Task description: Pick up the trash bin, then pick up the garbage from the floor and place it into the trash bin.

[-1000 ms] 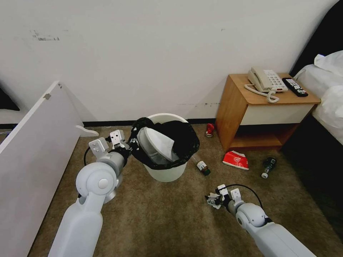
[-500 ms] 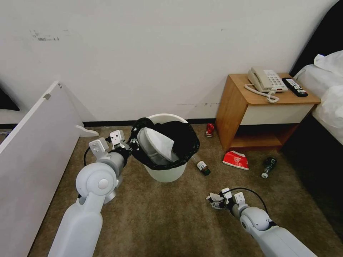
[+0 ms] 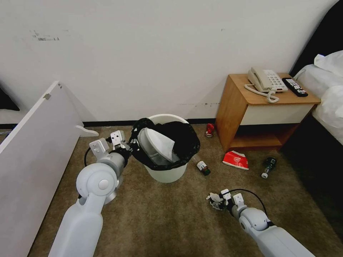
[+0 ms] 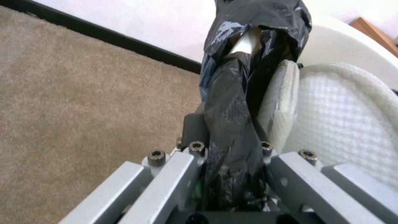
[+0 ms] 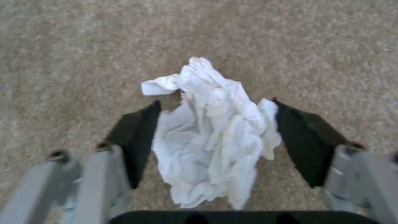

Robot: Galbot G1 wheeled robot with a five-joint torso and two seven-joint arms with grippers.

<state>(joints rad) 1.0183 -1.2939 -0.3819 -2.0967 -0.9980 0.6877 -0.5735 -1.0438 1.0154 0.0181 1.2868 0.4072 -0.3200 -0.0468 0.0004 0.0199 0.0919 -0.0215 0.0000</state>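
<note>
Left end effector (image 3: 129, 145) clamped, right (image 5: 213, 140) spread.

Carpet (image 3: 164, 217); can (image 3: 209, 130), packet (image 3: 235, 159), bottles (image 3: 202, 167).

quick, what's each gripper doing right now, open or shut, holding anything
Left gripper: shut on the trash bin, pinching its bag-covered rim.
Right gripper: open, fingers either side of a white tissue on the carpet.

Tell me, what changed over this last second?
The right gripper drew back toward the robot and lower, its fingers now open around the tissue. The left gripper kept its pinch on the bin's bag rim; the bin and other litter stayed put.
</note>
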